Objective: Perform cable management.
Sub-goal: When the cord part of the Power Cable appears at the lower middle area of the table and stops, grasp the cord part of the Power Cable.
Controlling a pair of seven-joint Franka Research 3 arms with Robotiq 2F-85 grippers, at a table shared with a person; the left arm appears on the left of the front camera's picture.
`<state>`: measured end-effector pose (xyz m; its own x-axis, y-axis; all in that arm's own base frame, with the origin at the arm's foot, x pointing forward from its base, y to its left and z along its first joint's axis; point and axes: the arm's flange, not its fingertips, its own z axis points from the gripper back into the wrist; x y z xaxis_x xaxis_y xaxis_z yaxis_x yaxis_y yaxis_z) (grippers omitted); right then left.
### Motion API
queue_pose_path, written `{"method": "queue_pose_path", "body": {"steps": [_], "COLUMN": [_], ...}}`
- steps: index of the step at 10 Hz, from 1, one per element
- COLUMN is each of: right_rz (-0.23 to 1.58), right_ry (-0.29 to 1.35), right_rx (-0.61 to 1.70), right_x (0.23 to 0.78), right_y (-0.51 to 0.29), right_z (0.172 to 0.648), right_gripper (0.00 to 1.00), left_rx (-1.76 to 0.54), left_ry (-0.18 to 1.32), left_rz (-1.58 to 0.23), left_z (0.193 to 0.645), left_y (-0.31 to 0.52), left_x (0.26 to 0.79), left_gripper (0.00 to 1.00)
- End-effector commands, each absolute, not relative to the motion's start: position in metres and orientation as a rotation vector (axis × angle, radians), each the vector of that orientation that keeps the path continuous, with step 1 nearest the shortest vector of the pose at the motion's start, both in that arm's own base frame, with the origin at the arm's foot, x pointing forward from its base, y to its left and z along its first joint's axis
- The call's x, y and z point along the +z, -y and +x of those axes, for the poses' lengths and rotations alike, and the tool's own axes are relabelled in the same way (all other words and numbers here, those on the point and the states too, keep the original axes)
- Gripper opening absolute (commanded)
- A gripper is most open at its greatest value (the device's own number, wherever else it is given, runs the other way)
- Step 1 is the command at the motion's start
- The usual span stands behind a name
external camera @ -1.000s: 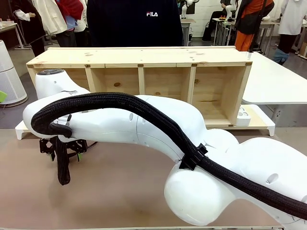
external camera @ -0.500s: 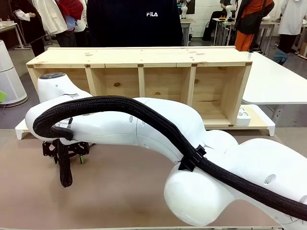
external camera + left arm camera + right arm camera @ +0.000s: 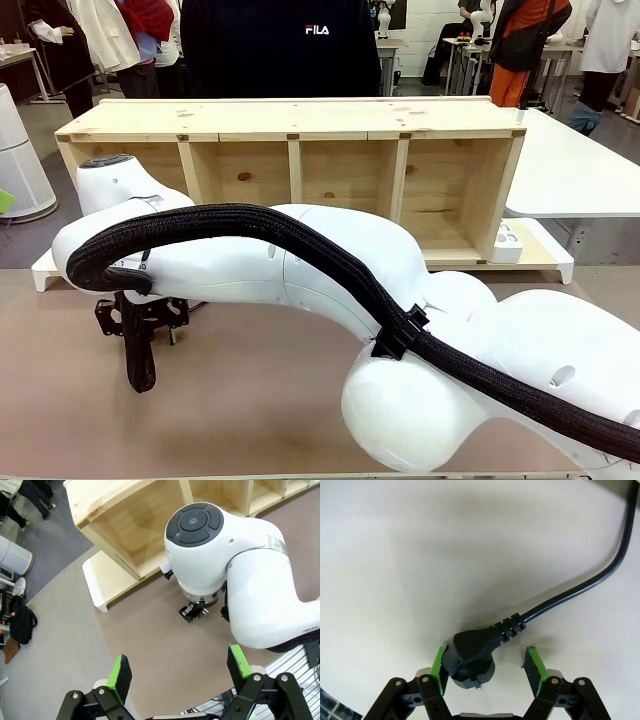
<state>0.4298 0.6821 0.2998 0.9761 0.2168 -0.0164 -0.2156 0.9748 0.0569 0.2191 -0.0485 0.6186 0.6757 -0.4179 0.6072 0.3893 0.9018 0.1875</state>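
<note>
Plug between the pads of the right gripper (image 3: 487, 661), not yet clamped.
Right gripper stands low over the table (image 3: 250, 400), in front of the left end of the wooden shelf (image 3: 290, 150). Its jaws are apart around the black plug (image 3: 470, 652) of the cable (image 3: 570, 592): one pad touches the plug, the other is just beside it. Left gripper (image 3: 179, 667) hangs higher, in front of the shelf, jaws wide apart.

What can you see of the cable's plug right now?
The plug is black, rounded, moulded plastic by its look, with a ribbed collar where the thin black cable leaves, curving away. It lies on the pale table between the right gripper's green pads: one seems to touch it, the other stands apart.
</note>
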Motion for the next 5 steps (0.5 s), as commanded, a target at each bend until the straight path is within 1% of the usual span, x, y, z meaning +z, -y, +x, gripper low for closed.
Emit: {"method": "queue_pose_path", "body": {"steps": [1, 2, 5], "right_rz": [0.009, 0.008, 0.028], "right_ry": [-0.004, 0.001, -0.025], "right_rx": [0.235, 0.242, 0.226], "right_x": [0.3048, 0.3054, 0.3056], "right_y": [-0.7531, -0.7531, -0.7527], "right_z": [0.4770, 0.4772, 0.4787], "right_gripper": [0.58, 0.22, 0.22], "left_rx": [-0.436, -0.436, -0.436], "left_ry": [0.703, 0.703, 0.703], "left_rz": [0.033, 0.033, 0.033], "left_z": [0.2203, 0.2203, 0.2203], "left_y": [0.0495, 0.0495, 0.0495], "left_x": [0.6167, 0.6167, 0.6167], "left_gripper": [1.00, 1.00, 1.00]}}
